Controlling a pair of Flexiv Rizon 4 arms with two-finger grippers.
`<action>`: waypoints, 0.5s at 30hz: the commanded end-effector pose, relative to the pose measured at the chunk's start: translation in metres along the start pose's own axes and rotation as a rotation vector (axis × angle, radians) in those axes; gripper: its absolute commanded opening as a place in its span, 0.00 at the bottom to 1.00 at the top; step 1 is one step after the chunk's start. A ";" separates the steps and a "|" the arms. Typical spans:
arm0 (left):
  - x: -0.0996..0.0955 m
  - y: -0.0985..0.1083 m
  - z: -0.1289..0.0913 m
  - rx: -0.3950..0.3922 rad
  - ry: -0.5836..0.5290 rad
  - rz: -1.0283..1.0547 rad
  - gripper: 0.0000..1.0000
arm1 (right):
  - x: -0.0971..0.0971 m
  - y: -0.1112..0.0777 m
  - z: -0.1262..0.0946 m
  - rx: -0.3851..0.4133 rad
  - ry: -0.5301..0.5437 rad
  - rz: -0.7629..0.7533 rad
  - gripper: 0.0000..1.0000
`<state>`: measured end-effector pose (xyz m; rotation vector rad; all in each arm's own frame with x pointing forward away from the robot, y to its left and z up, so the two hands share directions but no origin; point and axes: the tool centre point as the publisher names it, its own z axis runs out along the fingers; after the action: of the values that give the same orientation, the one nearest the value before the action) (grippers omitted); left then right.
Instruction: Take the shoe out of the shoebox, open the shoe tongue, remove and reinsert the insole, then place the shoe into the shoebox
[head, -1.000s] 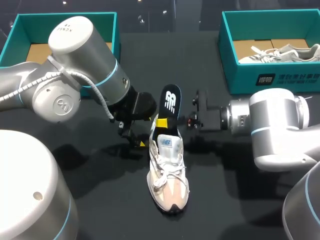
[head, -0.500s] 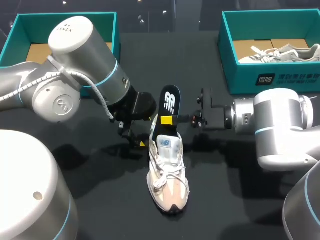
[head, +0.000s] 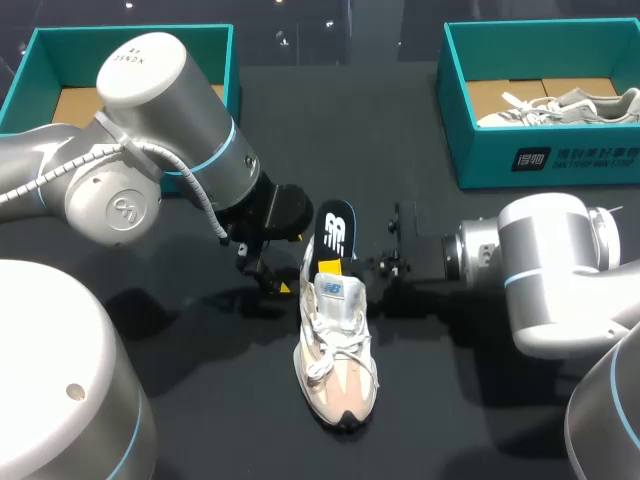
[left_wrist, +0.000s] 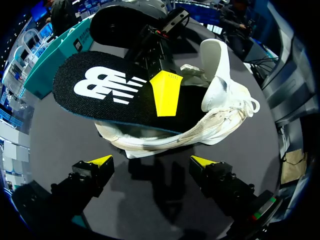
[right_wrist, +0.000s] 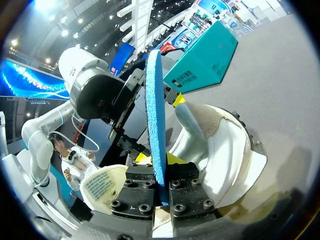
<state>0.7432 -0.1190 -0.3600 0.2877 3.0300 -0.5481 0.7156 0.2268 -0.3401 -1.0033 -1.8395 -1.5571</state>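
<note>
Item: shoe (head: 337, 350) upright on its sole, insole (head: 335, 232) standing half out of its heel opening, clamped edge-on by R gripper (right_wrist: 161, 190); L gripper (left_wrist: 152, 162) fingers apart, empty, just beside shoe heel; risk: insole buckles or shoe tips if pushed in w/o bracing.
</note>
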 end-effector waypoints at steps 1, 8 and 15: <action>0.000 0.000 0.001 -0.001 0.000 0.001 1.00 | 0.000 -0.005 0.005 -0.001 -0.013 0.002 0.00; 0.000 0.000 0.001 -0.001 0.000 0.001 1.00 | 0.006 0.013 0.000 -0.035 -0.018 -0.065 0.37; 0.000 0.000 0.001 -0.001 0.000 0.001 1.00 | 0.006 0.028 -0.005 -0.066 -0.019 -0.110 0.30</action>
<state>0.7432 -0.1190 -0.3600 0.2877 3.0300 -0.5481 0.7343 0.2273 -0.3207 -0.9550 -1.8936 -1.6835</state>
